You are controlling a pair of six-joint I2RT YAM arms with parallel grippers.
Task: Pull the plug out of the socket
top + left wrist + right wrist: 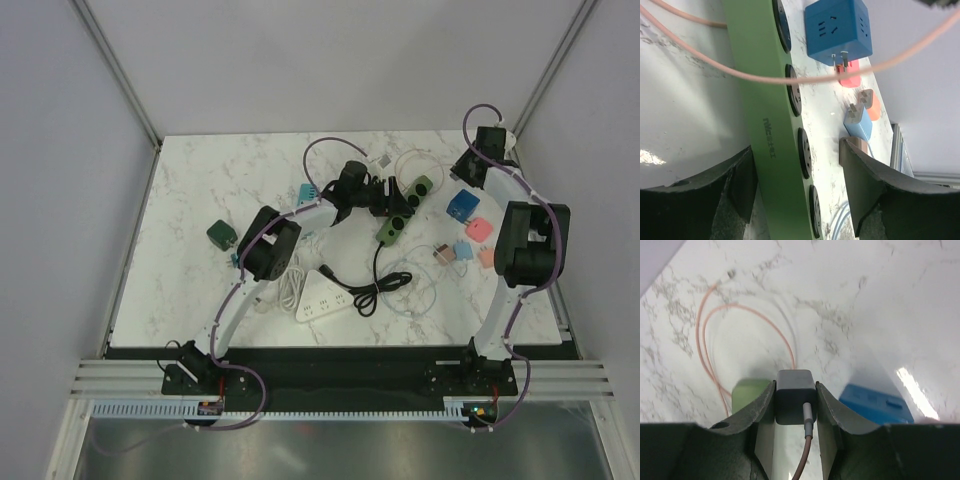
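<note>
Marble tabletop (200,190) is carrying a green power strip (400,208), lying on a diagonal w/ its long axis running from near-centre out toward the far right, and a blue cube adapter (462,208) is sitting near its right side. L gripper (797,170) is sitting astride the strip, jaws apart. One finger is looking flush against the strip's side and the other is leaving bare marble between pad and strip, so it's bracketing, not squeezing. R gripper (795,386) is the arm on the task's thing: its fingers are pressing together on the flanks of a dark grey plug (795,402), w/ a pink cable (806,440) trailing back toward the wrist cam. Plug body is lining up w/ the gripper's own axis, green strip just beyond it, and the plug is already off the strip, held up clear of it, so the pull is done. The prongs are out.
</note>
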